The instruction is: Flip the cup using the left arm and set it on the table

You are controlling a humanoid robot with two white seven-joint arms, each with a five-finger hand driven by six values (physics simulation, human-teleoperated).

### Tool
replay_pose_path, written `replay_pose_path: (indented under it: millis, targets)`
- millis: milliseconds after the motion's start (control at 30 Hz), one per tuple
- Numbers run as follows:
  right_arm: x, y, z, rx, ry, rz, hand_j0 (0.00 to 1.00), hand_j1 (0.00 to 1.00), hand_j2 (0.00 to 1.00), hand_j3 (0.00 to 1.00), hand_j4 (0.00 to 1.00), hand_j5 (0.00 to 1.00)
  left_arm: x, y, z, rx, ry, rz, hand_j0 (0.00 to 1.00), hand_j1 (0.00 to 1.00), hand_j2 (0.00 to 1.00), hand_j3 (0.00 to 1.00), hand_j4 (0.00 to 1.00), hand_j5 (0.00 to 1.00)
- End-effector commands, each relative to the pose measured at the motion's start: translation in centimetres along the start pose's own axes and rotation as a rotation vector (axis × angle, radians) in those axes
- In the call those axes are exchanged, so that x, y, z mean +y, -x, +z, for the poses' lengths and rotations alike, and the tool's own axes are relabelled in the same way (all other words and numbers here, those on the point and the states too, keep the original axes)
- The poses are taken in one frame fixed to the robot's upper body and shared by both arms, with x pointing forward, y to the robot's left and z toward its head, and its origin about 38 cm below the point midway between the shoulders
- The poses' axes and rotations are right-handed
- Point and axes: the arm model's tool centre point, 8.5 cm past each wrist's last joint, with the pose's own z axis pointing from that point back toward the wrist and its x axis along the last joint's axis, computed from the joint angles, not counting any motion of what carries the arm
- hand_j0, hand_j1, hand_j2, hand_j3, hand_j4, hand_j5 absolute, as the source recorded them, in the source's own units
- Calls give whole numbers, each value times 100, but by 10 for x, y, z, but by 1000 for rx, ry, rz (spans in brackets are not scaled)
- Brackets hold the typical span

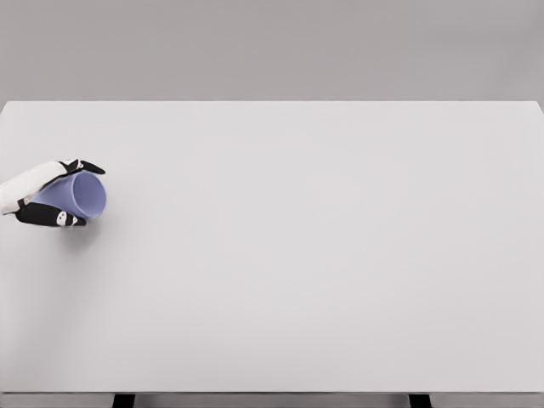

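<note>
We take the table point(323, 280) as our landmark. Its near edge runs along the bottom of the head view, and the broad surface from there up past the middle carries nothing we can see. Moving farther in, toward the table's left edge, we find the left hand point(53, 194) entering from the left side. Its dark fingers point(83, 167) are curled around the cup point(78, 195), some above the cup wall and some below it, so the hand is clamped on the cup rather than spread. The cup is pale blue and lies on its side within that grasp: its long axis runs roughly left to right, its open mouth faces toward the table's centre, and its base points back into the palm. We cannot tell whether the cup touches the table or hangs just above it. We judge that the coming move is a wrist rotation to bring the long axis vertical. The right hand is not visible
</note>
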Motion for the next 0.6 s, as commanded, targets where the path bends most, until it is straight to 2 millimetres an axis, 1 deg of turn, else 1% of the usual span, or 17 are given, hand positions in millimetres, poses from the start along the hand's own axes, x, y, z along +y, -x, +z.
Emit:
replay_pose_path:
  millis: [0, 133, 567]
  targets:
    - [0, 0, 0, 0, 0, -1, 100, 100, 100, 100, 100, 100, 2, -2, 0, -8, -5, 4, 78, 78, 78, 78, 78, 78]
    - [0, 0, 0, 0, 0, -1, 100, 100, 100, 100, 100, 100, 8, -6, 0, -19, -20, 1, 78, 78, 78, 78, 78, 78]
    - [0, 0, 0, 0, 0, -1, 100, 100, 100, 100, 100, 100, 4, -17, -9, -62, -40, 31, 78, 78, 78, 78, 78, 78]
